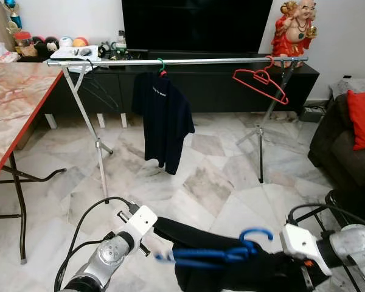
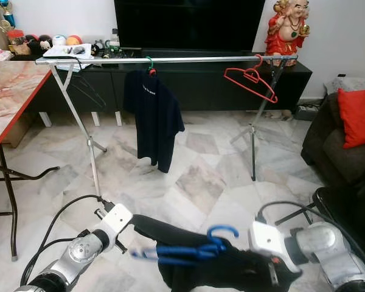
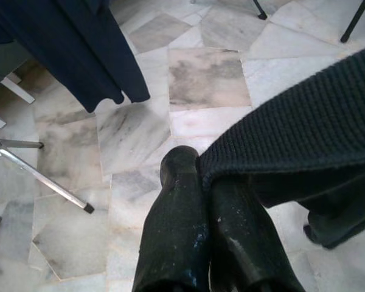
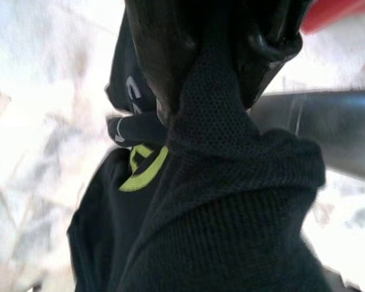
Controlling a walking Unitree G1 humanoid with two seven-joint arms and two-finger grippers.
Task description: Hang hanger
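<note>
A blue hanger (image 1: 213, 254) lies across a black knitted garment (image 1: 231, 274) low in front of me, its hook (image 1: 255, 234) pointing up. My left gripper (image 1: 142, 215) is shut on one edge of the garment (image 3: 292, 121); its fingers (image 3: 176, 213) are pressed together in the left wrist view. On the other side, my right gripper (image 1: 277, 258) is shut on the same cloth (image 4: 231, 201). Further ahead stands a silver clothes rail (image 1: 201, 61). On it hang a navy T-shirt (image 1: 164, 118), an empty red hanger (image 1: 261, 82) and a black wire hanger (image 1: 97, 88).
The rail's splayed legs (image 1: 88, 121) (image 1: 260, 140) stand on the marble floor. A marble-topped table (image 1: 12, 103) with a red edge is on the left. A dark sofa with a red cushion (image 1: 362, 118) is on the right, a black TV cabinet (image 1: 219, 85) behind the rail.
</note>
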